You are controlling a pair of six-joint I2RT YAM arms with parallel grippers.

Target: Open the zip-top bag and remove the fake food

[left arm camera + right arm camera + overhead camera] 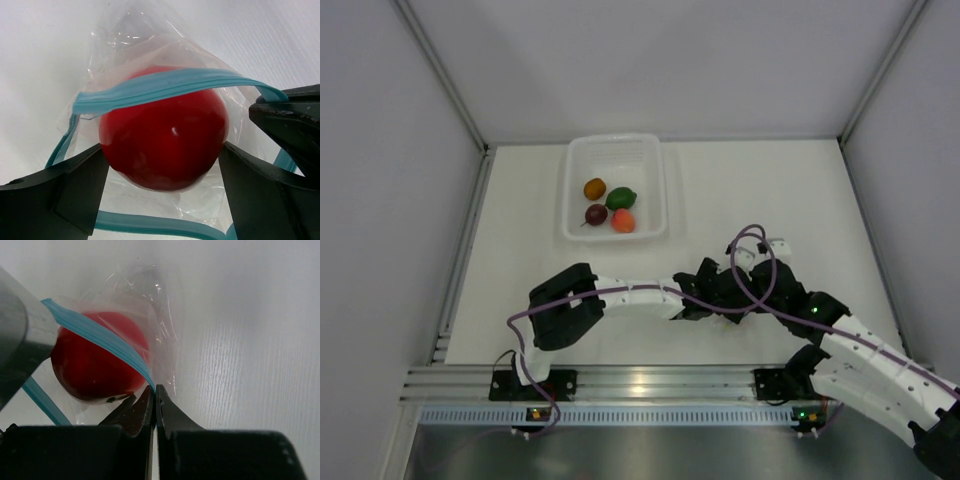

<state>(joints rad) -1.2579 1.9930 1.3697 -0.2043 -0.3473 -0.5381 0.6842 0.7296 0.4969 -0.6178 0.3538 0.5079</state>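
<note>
My left end effector: spread wide, flanking red fruit in bag mouth | my right end effector: clamped on bag's blue edge | bag lies on desk

Lab test cell: white panel walls, aluminium rail.

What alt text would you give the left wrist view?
A red toy fruit sits in the open mouth of a clear zip-top bag, its teal zip strip arching across it. The left end effector's dark fingers flank the fruit.
</note>
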